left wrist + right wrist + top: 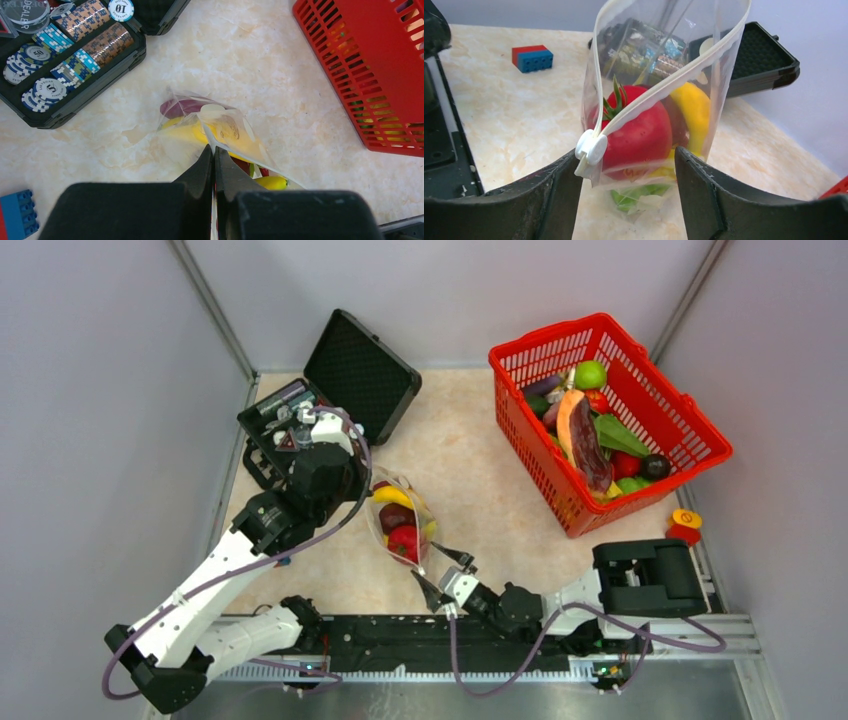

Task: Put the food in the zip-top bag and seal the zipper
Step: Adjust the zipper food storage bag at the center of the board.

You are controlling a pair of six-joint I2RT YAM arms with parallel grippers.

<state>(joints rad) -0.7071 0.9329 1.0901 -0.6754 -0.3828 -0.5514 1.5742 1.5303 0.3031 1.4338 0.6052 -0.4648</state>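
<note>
Left gripper [214, 149]: jaws were pressed together, pinching a fold of the bag [225, 127] at their tips.
Right gripper [626, 152]: jaws stood spread wide, with the bag's lower end upright between them.
Bag: it was held up off the table, its film stretched from the left jaws' tips toward the gap of the right jaws. The mouth faced the right wrist camera.
Zipper [664, 85]: it was open, its two whitish strips parting from the slider [591, 147] and curving away from each other. The slider sat at the end nearest the right jaws, just beside the finger [549, 195] on the left of that view. It seemed to touch that finger, though the angle left this unclear.
Food: all of it was inside the bag. A red tomato [639, 135] with a green stalk sat midway between the right jaws. A yellow piece [696, 110] lay behind it, toward the other finger, and something green [639, 195] lay lowest. A purple piece [182, 106] lay just beyond the left jaws' tips.
Basket [530, 340]: it was red and filled with more toy produce, well apart from both jaws.
Case [75, 100]: it lay open beyond the left jaws with rows of chips [60, 55] inside.
Brick [532, 57]: it was red and blue and lay on the table, well beyond the right jaws.
</note>
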